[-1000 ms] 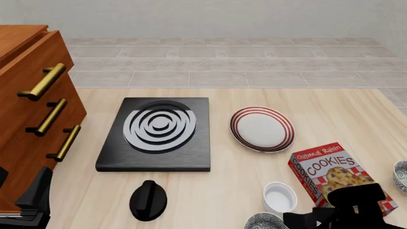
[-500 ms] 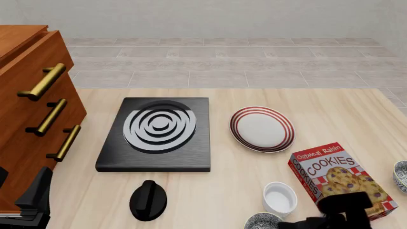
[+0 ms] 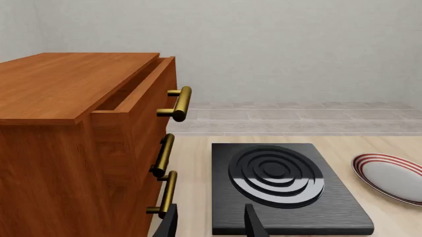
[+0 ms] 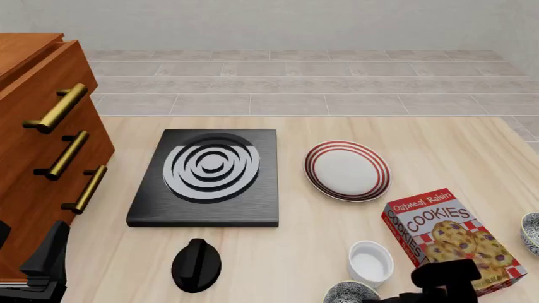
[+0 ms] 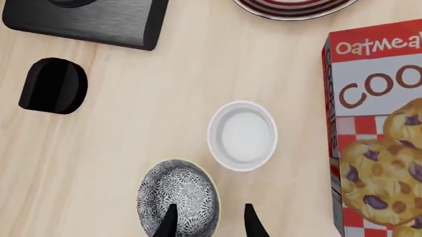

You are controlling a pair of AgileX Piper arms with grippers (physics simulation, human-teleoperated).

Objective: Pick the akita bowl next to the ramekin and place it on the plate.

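Nothing is yet lifted: the akita bowl (image 5: pixel 178 197) sits on the table at seven o'clock of the ramekin (image 5: pixel 242 135). One finger of the right gripper (image 5: pixel 207 222) appears set inside its rim, jaws parted, empty. Grasping, carrying and placing on the plate (image 4: pixel 347 170) remain.

Bare table between ramekin (image 4: pixel 370 262) and plate (image 4: pixel 347 170); cookie box (image 4: pixel 450 238) flanking right

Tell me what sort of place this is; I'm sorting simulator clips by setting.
Most likely a simulated kitchen tabletop. A black stove burner with its knob sits on a light wooden table, beside a striped plate, a ramekin and a cookies box. A wooden drawer cabinet stands at the left.
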